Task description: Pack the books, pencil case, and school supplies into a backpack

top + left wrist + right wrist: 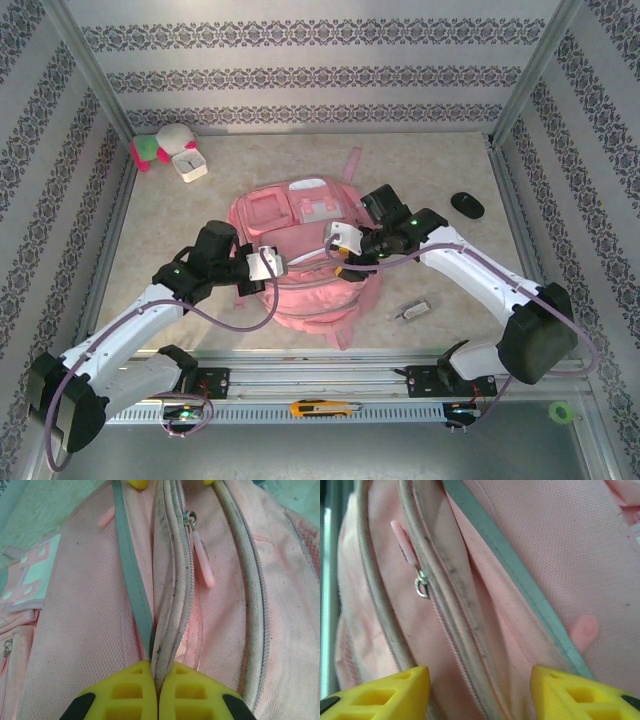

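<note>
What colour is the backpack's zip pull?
The zip pull is pink; left wrist view shows it best.

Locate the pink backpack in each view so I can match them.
Top external: backpack mid-table, between both grippers.
Left wrist: ahead of the left gripper, shut on its zip seam.
Right wrist: beyond the open right gripper.
Shared landmark: pink zip pull near the grey strip.

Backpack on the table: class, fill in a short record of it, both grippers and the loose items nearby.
backpack: pink, lying flat mid-table
left gripper: shut, pinching the backpack's zip edge
right gripper: open, jaws either side of that zip edge
zip pull: pink, lying loose
silver gadget: on the table, right of the backpack
black oval: far right, apart from the backpack
</note>
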